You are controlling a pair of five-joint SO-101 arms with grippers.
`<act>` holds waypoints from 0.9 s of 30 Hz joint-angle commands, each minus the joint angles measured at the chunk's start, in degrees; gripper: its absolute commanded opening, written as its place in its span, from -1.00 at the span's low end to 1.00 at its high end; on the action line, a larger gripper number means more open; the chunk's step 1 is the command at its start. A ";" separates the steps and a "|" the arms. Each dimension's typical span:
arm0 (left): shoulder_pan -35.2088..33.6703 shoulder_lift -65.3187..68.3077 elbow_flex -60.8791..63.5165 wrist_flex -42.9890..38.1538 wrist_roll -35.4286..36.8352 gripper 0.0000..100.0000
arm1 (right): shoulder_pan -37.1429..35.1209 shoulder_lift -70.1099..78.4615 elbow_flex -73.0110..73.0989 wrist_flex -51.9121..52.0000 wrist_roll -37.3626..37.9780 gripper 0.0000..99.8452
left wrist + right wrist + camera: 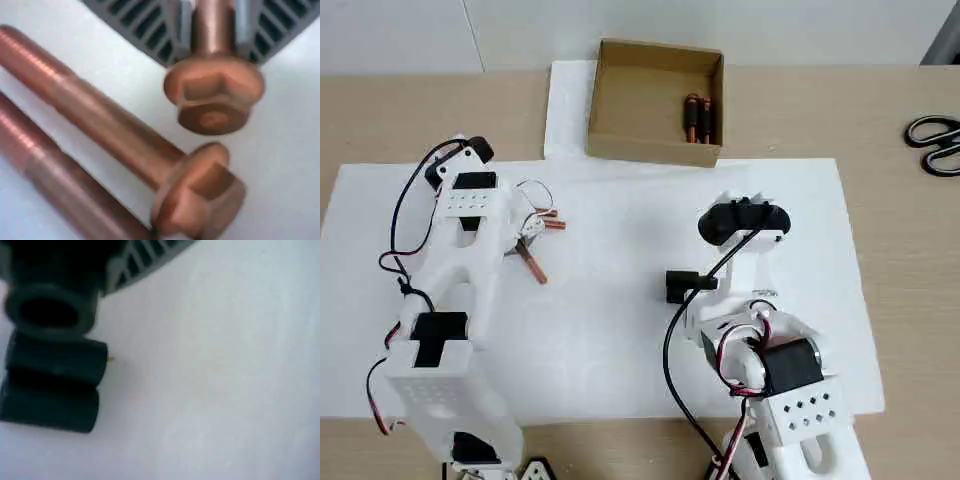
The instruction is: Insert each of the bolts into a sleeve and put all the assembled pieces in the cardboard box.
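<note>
The left tool (212, 27) is clenched on a copper-coloured bolt (212, 95) - shaft between the ribbed grey jaws, flanged hex head outward. Two loose bolts (125, 145) with threaded ends lie just beside it, off the near left corner of the cardboard box (655, 150). The right tool (67, 275) grasps a black sleeve (50, 312) by two loose sleeves (55, 365), in front of the box. Two assembled pieces (698, 118) lie inside - by its right wall.

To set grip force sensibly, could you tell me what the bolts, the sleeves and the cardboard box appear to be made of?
The bolts look like metal with a copper-coloured satin finish: they show soft highlights and fine threads. The sleeves are matte black, probably plastic or rubber, with no shine to settle which. The cardboard box is plain brown card with dull, flat walls.
</note>
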 commanded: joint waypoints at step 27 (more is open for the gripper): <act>-0.18 1.93 -10.77 6.95 -0.18 -0.99 | 0.31 -1.10 -0.62 0.22 -0.44 -0.99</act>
